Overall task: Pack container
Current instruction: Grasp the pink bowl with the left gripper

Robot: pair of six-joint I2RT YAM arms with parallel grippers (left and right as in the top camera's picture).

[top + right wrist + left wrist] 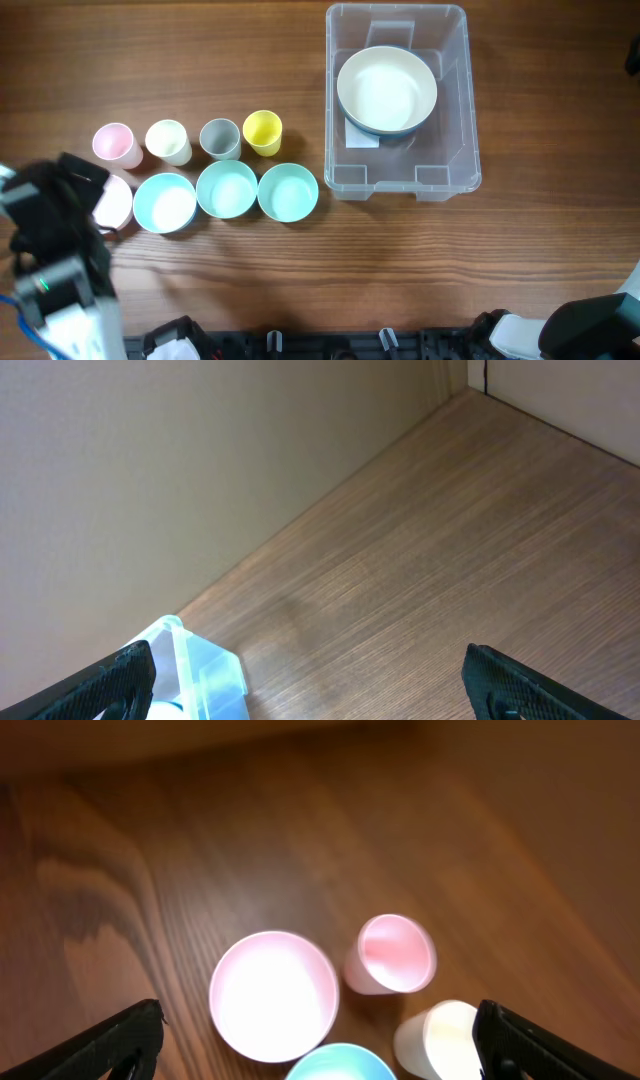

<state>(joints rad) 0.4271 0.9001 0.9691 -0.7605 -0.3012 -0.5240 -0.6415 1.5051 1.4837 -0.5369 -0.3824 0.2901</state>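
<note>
The clear plastic container [458, 110] stands at the back right of the table. Inside it sits a white bowl with a blue-grey outside [386, 90]. My left gripper [318, 1058] is open wide and empty, hovering above a pink bowl [273, 994], with a pink cup [393, 953] and a cream cup [440, 1038] to its right. In the overhead view the left arm [58, 230] covers part of that pink bowl [113, 203]. My right gripper [310, 682] is open and empty above bare wood; a corner of the container [205, 672] shows at its left.
A row of cups stands left of the container: pink [115, 144], cream [168, 141], grey [219, 138], yellow [262, 132]. In front of them are a light blue bowl [164, 202] and two teal bowls [227, 189], [288, 192]. The right arm [590, 328] is at the front right corner.
</note>
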